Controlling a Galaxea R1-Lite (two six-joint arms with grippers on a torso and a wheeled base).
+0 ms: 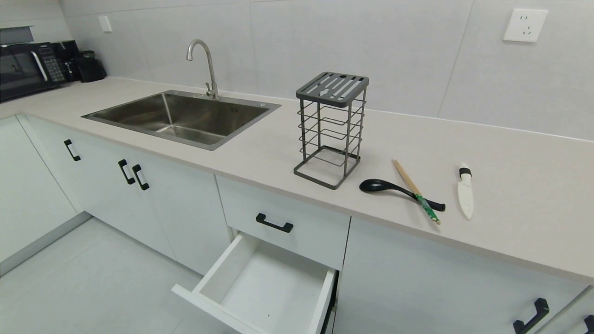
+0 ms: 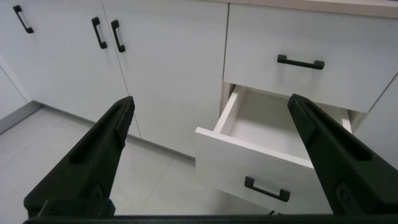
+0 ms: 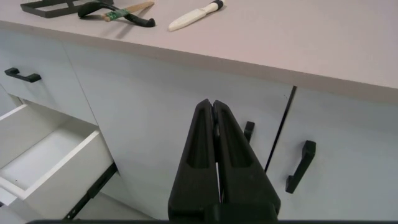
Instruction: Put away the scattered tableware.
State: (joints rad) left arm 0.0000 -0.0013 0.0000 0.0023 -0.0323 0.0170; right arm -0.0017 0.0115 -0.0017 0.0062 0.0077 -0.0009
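Your left gripper (image 2: 210,102) hangs low in front of the cabinets, fingers wide apart, facing the open drawer (image 1: 269,287). Your right gripper (image 3: 214,102) is pressed together below the bench (image 1: 510,199) edge, holding nothing. Nothing is picked up yet. Up on the bench, near its front edge, the black spoon (image 1: 385,186) lies with the chopsticks (image 1: 404,175) crossing its handle, and the white knife (image 1: 465,192) is near them on the far side from the drawer. The right arm looks closer to these, so part its fingers before you rise. Take the chopsticks first, since they seem to rest on top, and grip mid-shaft. Farther back stands the wire rack (image 1: 333,88), likely the knife's home.
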